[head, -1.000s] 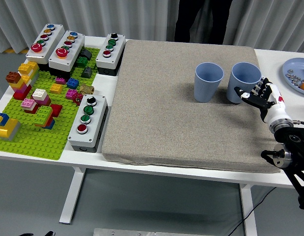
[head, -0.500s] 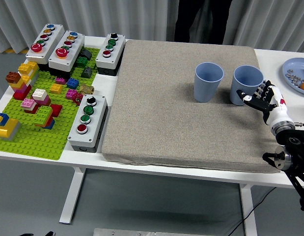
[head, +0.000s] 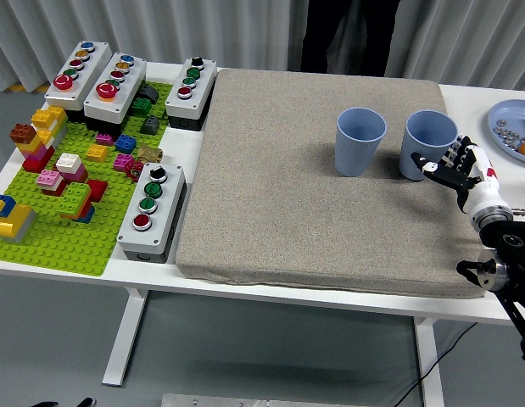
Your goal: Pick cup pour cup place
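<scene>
Two light blue cups stand upright on the grey mat (head: pixel 287 195): the left cup (head: pixel 360 141) and the right cup (head: pixel 430 142). My right hand (head: pixel 444 164) comes in from the right edge. It is partly open against the lower right side of the right cup, thumb at the front and fingers (head: pixel 460 156) at its right side. I cannot see into either cup well enough to tell what they hold. My left arm is out of view.
A blue plate (head: pixel 510 127) with small beads and an orange piece sits at the far right. Several button boxes (head: pixel 152 212) and a green brick baseplate (head: pixel 67 229) with loose bricks fill the left. A person in dark clothes (head: pixel 347 34) stands behind the table.
My right hand has shifted a little to the right and down, and the right cup has slid slightly right with it. The left cup has not moved.
</scene>
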Tool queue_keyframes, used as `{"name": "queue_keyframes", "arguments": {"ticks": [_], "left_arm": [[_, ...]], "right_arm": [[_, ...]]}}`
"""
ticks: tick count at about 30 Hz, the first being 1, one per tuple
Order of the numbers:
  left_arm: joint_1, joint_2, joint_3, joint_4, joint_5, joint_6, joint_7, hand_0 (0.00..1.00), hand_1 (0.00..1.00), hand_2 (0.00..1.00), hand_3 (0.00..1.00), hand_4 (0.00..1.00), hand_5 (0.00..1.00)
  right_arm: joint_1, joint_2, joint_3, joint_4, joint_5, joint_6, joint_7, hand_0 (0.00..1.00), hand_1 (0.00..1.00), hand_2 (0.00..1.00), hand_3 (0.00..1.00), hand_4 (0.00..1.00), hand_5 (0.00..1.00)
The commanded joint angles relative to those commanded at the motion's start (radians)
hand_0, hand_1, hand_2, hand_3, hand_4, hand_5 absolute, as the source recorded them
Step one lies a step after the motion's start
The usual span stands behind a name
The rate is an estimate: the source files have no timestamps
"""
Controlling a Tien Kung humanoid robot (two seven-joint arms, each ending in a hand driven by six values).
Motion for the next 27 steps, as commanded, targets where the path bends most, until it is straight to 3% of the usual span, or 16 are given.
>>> {"name": "queue_keyframes", "arguments": {"ticks": [19, 20, 25, 26, 27], "left_arm": [[-0.002, 0.0, 0.006, 0.0, -0.003, -0.001, -0.001, 0.779, 0.788, 0.853, 0.734, 0.508, 0.971], [-0.002, 0.0, 0.006, 0.0, -0.003, -0.001, 0.0, 0.778, 0.788, 0.853, 0.733, 0.509, 0.971], [0.0, 0.0, 0.006, 0.0, -0.002, -0.001, 0.0, 0.778, 0.788, 0.853, 0.733, 0.509, 0.971], [0.001, 0.0, 0.005, 0.0, -0.002, -0.001, 0.0, 0.78, 0.788, 0.852, 0.733, 0.509, 0.971], [0.001, 0.0, 0.005, 0.0, -0.001, -0.001, 0.0, 0.78, 0.788, 0.852, 0.733, 0.509, 0.971]], "right_arm": [[-0.004, -0.003, -0.001, -0.012, -0.006, 0.022, -0.018, 0.867, 0.752, 0.663, 0.689, 0.555, 0.002], [-0.004, -0.003, 0.001, -0.011, -0.011, 0.026, -0.024, 0.883, 0.789, 0.75, 0.78, 0.678, 0.057], [-0.006, -0.004, 0.008, -0.011, -0.032, 0.045, -0.049, 0.883, 0.789, 0.75, 0.78, 0.678, 0.057], [-0.007, -0.004, 0.009, -0.011, -0.04, 0.051, -0.055, 0.897, 0.808, 0.801, 0.818, 0.758, 0.111], [-0.007, -0.004, 0.011, -0.011, -0.047, 0.056, -0.059, 0.897, 0.808, 0.801, 0.818, 0.758, 0.111]]}}
